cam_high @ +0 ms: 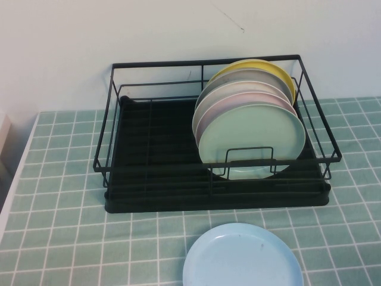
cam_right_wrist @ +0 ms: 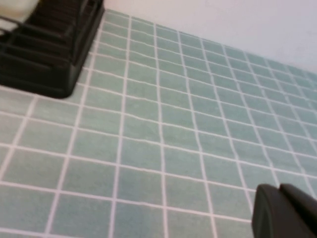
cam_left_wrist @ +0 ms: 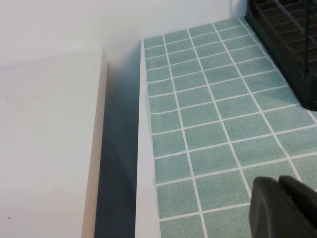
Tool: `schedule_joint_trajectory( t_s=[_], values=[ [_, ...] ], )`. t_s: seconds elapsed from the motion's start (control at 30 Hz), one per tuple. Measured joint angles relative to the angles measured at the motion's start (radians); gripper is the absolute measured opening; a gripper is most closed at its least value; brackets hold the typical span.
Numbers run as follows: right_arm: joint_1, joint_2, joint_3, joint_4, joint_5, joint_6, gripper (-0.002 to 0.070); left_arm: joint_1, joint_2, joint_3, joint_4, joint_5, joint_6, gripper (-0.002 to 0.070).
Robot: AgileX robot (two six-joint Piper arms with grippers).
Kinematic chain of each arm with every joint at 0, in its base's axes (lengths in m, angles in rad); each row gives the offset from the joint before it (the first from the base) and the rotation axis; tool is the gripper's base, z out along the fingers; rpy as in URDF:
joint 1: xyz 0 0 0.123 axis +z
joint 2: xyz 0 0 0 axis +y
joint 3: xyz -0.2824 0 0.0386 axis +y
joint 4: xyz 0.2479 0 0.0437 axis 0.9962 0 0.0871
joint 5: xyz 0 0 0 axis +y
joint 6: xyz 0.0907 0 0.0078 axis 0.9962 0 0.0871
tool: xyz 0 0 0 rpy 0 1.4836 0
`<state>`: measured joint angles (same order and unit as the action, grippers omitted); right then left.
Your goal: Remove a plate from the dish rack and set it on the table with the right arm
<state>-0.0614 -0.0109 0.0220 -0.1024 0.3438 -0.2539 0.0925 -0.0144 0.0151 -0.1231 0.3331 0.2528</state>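
The pale mint-green plate (cam_high: 253,140) stands on edge at the front of a row of plates in the black wire dish rack (cam_high: 149,161), at the rack's right side. Neither arm shows in the high view. My right gripper (cam_right_wrist: 280,191) hangs shut and empty over bare tiles of the table (cam_right_wrist: 163,129), to the right of the rack's corner (cam_right_wrist: 49,64). Over the tiles near the table's left edge, my left gripper (cam_left_wrist: 278,182) is shut too, with nothing in it, and the rack's corner (cam_left_wrist: 292,44) lies beyond it.
A light blue plate (cam_high: 242,256) lies flat on the table in front of the rack. Behind the mint plate stand pink, grey and yellow plates (cam_high: 262,68). The white wall (cam_high: 178,30) runs behind the rack. A pale block (cam_left_wrist: 49,148) sits beyond the table's left edge.
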Motion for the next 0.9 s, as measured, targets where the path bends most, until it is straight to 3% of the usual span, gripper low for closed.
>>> schedule_joint_trajectory(
  t_s=[0.23,0.33,0.67,0.9],
  values=[
    [0.0,0.0,0.0,-0.041,0.0,0.0,-0.0001,0.0,0.0,0.0,0.0,0.0,0.0,-0.0003],
    [0.0,0.0,0.0,0.031,-0.002,0.0,-0.0001,0.0,0.0,0.0,0.0,0.0,0.0,-0.0003],
    [0.0,0.0,0.005,0.869,-0.013,0.026,-0.0001,0.0,0.0,0.0,0.0,0.0,0.0,-0.0003],
    [0.0,0.0,0.005,1.05,-0.057,0.026,-0.0001,0.0,0.0,0.0,0.0,0.0,0.0,-0.0003]
  ],
)
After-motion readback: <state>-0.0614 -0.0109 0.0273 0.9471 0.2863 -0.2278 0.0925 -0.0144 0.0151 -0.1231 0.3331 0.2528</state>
